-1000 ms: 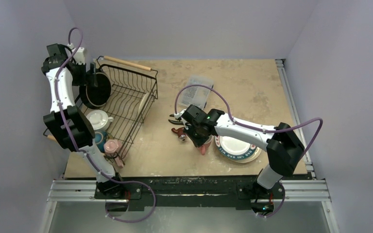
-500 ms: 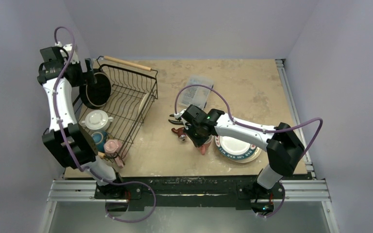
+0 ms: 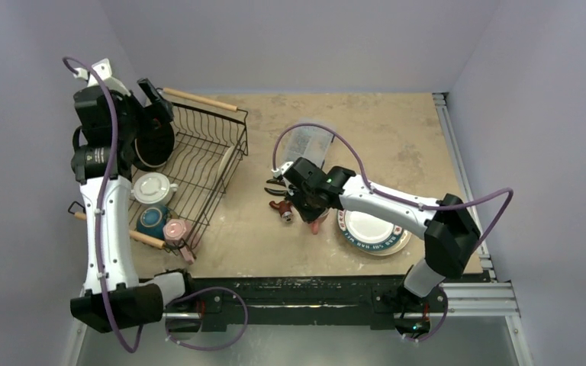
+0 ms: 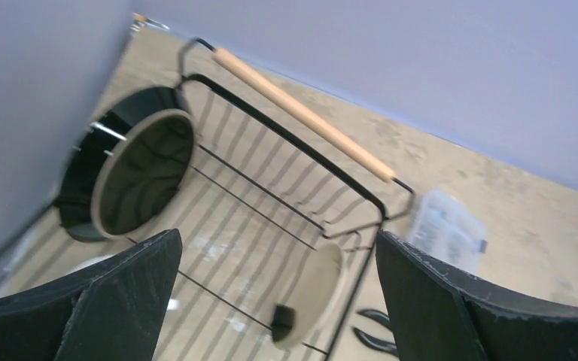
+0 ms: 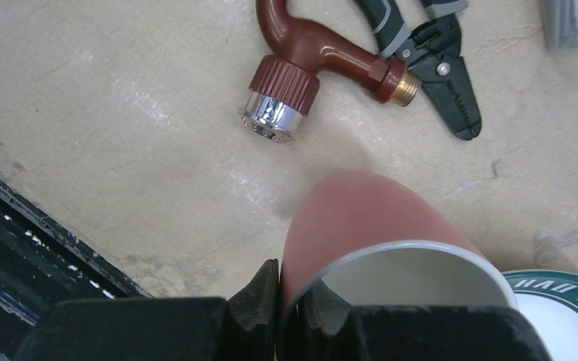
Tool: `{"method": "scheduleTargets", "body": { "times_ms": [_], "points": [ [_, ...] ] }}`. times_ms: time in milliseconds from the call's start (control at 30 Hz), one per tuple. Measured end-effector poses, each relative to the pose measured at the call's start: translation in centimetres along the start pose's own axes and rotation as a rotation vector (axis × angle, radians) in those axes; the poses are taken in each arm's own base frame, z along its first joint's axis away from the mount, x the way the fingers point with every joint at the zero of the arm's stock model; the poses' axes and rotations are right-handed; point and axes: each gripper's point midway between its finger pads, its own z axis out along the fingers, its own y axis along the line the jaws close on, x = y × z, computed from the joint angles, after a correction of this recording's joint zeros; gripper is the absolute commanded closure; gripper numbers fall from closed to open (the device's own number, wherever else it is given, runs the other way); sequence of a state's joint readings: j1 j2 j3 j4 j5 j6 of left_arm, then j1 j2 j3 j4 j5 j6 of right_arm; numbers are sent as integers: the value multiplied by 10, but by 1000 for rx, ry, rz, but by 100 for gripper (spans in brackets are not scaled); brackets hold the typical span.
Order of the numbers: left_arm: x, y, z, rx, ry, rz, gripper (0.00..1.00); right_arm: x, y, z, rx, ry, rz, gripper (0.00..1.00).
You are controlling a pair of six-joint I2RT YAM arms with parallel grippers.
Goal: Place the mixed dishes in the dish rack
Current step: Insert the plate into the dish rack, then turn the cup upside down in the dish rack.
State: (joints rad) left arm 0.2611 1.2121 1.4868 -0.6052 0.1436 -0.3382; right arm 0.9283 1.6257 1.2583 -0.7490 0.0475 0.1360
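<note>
Right gripper [image 5: 282, 293] pinched glossy pink mug [image 5: 361, 218] rim; left gripper [image 4: 276, 241] gaped above black wire rack [image 4: 271, 192]; teal plate [image 5: 564, 289] rim beside right fingers [image 5: 256, 289] read "HAO SH".

Left gripper [image 4: 275, 278], jaws wide: bare rack [image 4: 286, 143] wires are found beneath; bowl [image 4: 139, 173] to its left, saucer [image 4: 312, 289] to its right, handle [image 4: 301, 113] ahead.
Right gripper [image 5: 284, 293], pinched on cup [image 5: 361, 218]: way ahead is blocked by tap [image 5: 308, 56] and pliers [image 5: 429, 64]; bare table [image 5: 120, 113] leftward; plate [image 5: 564, 301] rightward.
</note>
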Motion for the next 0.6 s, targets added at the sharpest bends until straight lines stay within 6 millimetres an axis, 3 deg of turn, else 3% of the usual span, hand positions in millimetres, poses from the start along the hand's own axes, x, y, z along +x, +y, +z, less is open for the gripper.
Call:
{"method": "scheduleTargets", "body": {
  "times_ms": [167, 367, 467, 533, 600],
  "points": [
    [30, -55, -29, 126, 55, -100, 0, -19, -2, -21, -1, -104, -18, 100],
    [73, -135, -64, 446, 246, -149, 1, -62, 9, -90, -95, -412, -164, 100],
    [107, -167, -75, 588, 405, -170, 12, -72, 22, -115, -167, -513, -312, 100],
    [133, -185, -77, 651, 532, -161, 27, -71, 31, -119, -219, -527, -409, 100],
    [158, -198, -77, 675, 659, -139, 28, -65, 38, -116, -259, -513, -488, 100]
  ]
}}
